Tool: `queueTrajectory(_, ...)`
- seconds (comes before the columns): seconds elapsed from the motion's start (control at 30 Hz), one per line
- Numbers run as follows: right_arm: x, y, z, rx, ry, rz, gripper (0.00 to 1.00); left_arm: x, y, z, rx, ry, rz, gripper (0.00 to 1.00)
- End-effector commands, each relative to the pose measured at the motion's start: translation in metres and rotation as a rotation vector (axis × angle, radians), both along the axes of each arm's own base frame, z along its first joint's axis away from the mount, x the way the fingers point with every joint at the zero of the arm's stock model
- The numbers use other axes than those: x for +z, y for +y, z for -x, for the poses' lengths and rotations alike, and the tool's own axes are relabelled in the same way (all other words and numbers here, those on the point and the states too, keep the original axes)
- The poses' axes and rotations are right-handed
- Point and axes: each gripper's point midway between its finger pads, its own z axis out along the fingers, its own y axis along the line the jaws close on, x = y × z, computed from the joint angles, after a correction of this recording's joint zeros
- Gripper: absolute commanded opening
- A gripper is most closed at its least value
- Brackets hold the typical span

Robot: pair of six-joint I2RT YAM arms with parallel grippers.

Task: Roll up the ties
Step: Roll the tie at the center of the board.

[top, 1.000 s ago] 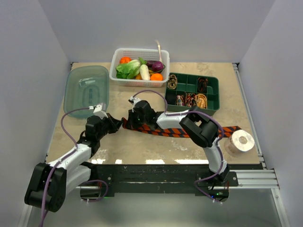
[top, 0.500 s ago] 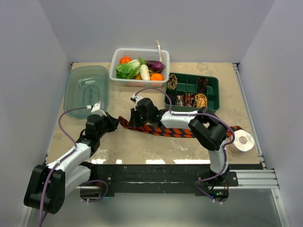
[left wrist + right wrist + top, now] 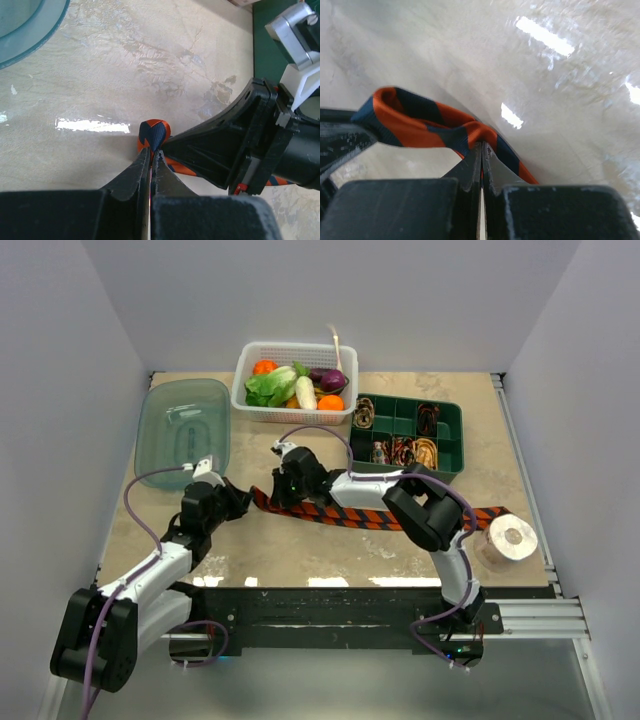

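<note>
The striped tie (image 3: 352, 517) lies flat on the desk (image 3: 300, 550), in the middle and a little to the near side. Its long axis goes left to right, slightly slanted: the left end is a bit farther, and the right end points to the white tape roll (image 3: 508, 538). At the left end the fabric is folded over into a small loop. The left claw (image 3: 243, 502) has its fingers almost together and pinches this folded end. The right claw (image 3: 283, 485) is just beside it, also closed narrow on the tie, close behind the loop. Coiled ties (image 3: 425, 452) sit in the green compartment tray (image 3: 400, 418) on the far right. Compared with half a second ago, the right arm's elbow is more to the left and the tape roll shows more; the tie lies nearly the same.
</note>
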Motion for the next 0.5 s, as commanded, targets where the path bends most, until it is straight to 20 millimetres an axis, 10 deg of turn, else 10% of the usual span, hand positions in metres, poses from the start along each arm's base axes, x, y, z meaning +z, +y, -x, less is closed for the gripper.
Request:
queueTrajectory(0.0,0.007,0.009,-0.011,-0.003,-0.028,-0.017,0.0,0.032,-0.008,-0.012,-0.025,-0.096,0.03,0.0)
queueTrajectory(0.47,0.0,0.035,-0.001,0.034,0.062,-0.119,0.0,0.036,-0.027,-0.006,-0.107,-0.125,0.067,0.0)
